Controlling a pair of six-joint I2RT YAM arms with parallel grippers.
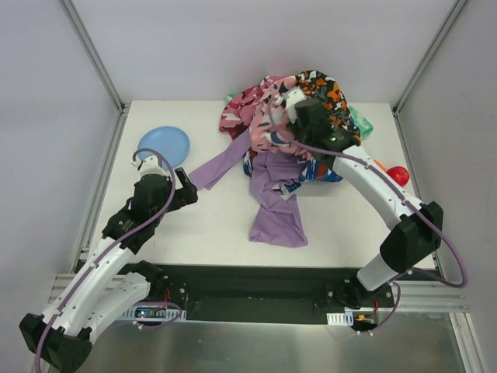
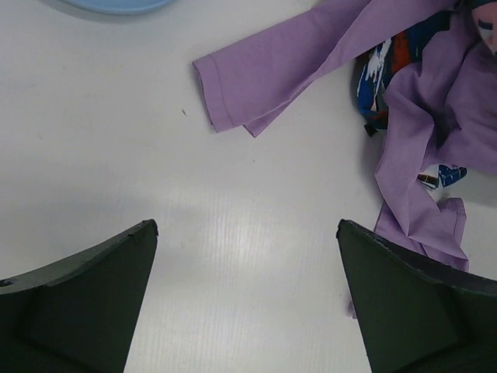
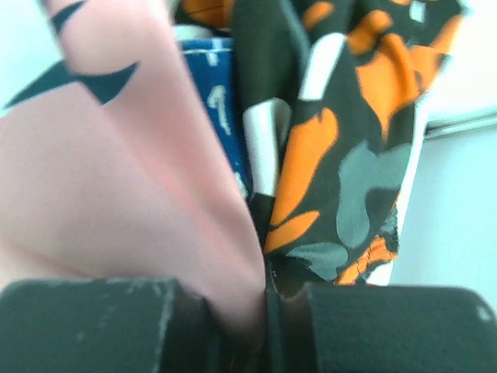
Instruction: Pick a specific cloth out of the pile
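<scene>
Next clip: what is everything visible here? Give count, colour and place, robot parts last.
cloth: one, lilac-purple, on the table in front of the pile, upper part tucked into it, one sleeve reaching left.
pile: one heap, pink camouflage, black-orange-white and blue-red-white prints, far centre of the table.
green piece: one, green, at the pile's right edge.
plate: one, light blue, far left.
round object: one, red, right edge, beside the right arm.
table: one, white.
left gripper: one, black, open, over bare table left of the cloth.
right gripper: one, black, shut on pile fabric, pink and black-orange folds between its jaws.
</scene>
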